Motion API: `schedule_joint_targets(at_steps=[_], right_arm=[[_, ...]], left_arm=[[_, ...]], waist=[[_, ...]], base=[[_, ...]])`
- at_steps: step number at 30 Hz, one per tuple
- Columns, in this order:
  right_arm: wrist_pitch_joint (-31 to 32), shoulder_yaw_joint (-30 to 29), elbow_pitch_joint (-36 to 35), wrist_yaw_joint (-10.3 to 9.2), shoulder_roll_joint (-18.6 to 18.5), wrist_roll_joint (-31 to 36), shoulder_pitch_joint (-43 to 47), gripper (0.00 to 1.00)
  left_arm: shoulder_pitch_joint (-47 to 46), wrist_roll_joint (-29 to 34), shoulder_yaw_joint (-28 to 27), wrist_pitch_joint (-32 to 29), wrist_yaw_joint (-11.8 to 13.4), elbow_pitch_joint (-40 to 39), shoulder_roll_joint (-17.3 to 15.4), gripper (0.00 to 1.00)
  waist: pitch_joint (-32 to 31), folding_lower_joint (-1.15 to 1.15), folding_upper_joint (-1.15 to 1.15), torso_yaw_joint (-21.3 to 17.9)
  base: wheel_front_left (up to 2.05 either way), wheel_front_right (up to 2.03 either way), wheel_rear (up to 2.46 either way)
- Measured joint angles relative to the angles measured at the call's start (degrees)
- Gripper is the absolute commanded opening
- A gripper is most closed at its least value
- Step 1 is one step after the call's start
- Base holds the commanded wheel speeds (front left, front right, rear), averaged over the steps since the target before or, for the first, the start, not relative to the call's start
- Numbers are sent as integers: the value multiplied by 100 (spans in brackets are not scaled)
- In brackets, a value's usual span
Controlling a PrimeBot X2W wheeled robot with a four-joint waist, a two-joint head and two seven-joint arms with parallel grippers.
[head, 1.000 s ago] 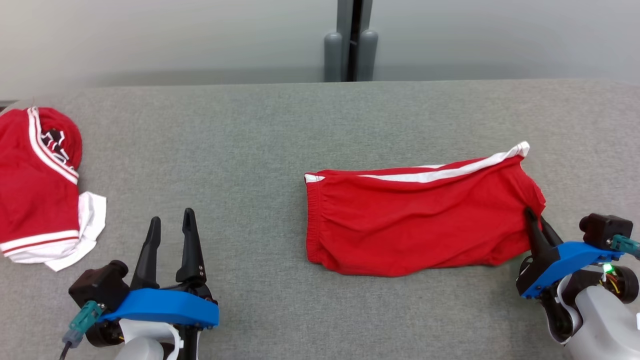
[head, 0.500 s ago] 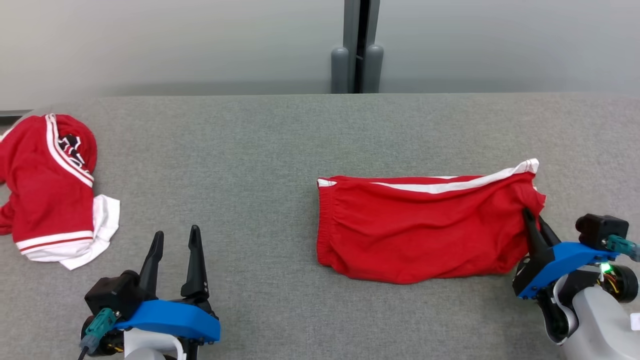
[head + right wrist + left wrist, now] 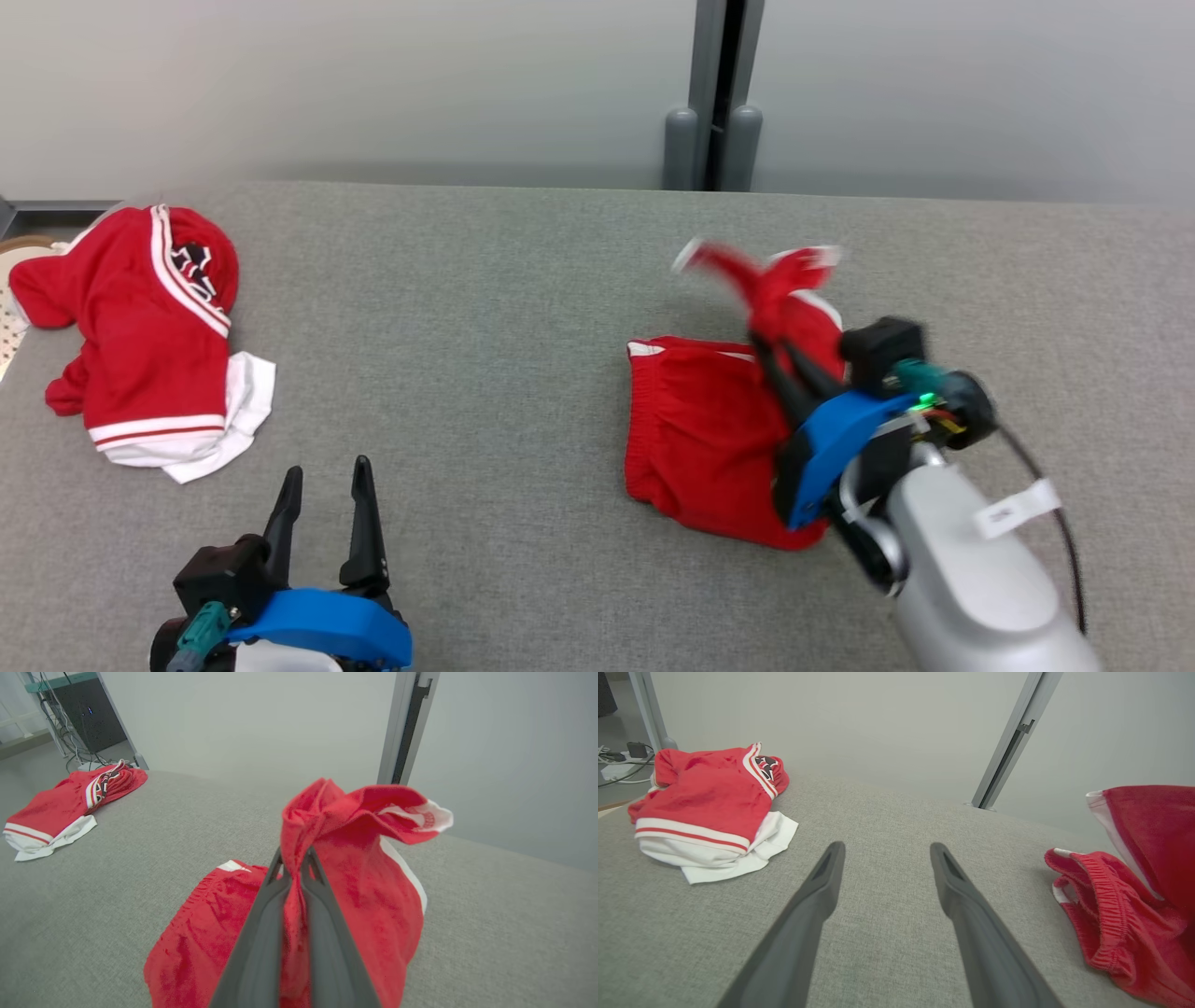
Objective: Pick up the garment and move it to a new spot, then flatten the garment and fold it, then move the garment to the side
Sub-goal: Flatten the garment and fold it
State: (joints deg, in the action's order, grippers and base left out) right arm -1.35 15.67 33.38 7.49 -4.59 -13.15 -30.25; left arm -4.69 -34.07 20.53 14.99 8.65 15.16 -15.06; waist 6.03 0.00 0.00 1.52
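At your far left, a second red garment point(image 3: 149, 345) lies crumpled on the tabletop point(image 3: 485, 308). Your left hand point(image 3: 327, 469) has its fingers apart. Right of centre, your right hand point(image 3: 780, 359) is clamped on the red shorts point(image 3: 700, 429), lifting one end while the waistband end rests on the tabletop.

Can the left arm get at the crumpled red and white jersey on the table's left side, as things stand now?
Probably yes. The left claw is open and empty, the jersey lies ahead and to its left, and bare table is between them.
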Motion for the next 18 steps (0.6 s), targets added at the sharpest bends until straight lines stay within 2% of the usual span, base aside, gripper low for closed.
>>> schedule_joint_targets(at_steps=[3,6,13,14,16,17,18], right_arm=[[227,659,130,0,70,136,-9,0],[335,1071,308,0,109,105,-2,0],[264,1373,602,0,115,26,-51,2],[214,1421,630,0,116,51,-87,22],[162,1514,668,0,119,54,-152,50],[145,1594,678,0,120,54,-157,100],[123,1680,688,0,124,53,-154,100]], left_arm=[[-4,40,33,0,-30,30,70,100],[-12,69,31,0,-54,57,109,100],[-10,114,-55,0,-80,116,180,100],[-10,131,-70,0,-81,123,192,100],[-10,136,-89,0,-97,141,223,100],[-11,140,-89,0,-107,151,243,100],[-13,146,-89,0,-112,159,258,100]], waist=[[21,0,0,98],[58,0,0,177],[132,0,0,204],[139,0,0,189],[151,0,0,159],[156,0,0,143],[162,0,0,129]], base=[[0,0,0],[0,0,0],[0,0,0],[0,0,0],[0,0,0],[0,0,0],[0,0,0]])
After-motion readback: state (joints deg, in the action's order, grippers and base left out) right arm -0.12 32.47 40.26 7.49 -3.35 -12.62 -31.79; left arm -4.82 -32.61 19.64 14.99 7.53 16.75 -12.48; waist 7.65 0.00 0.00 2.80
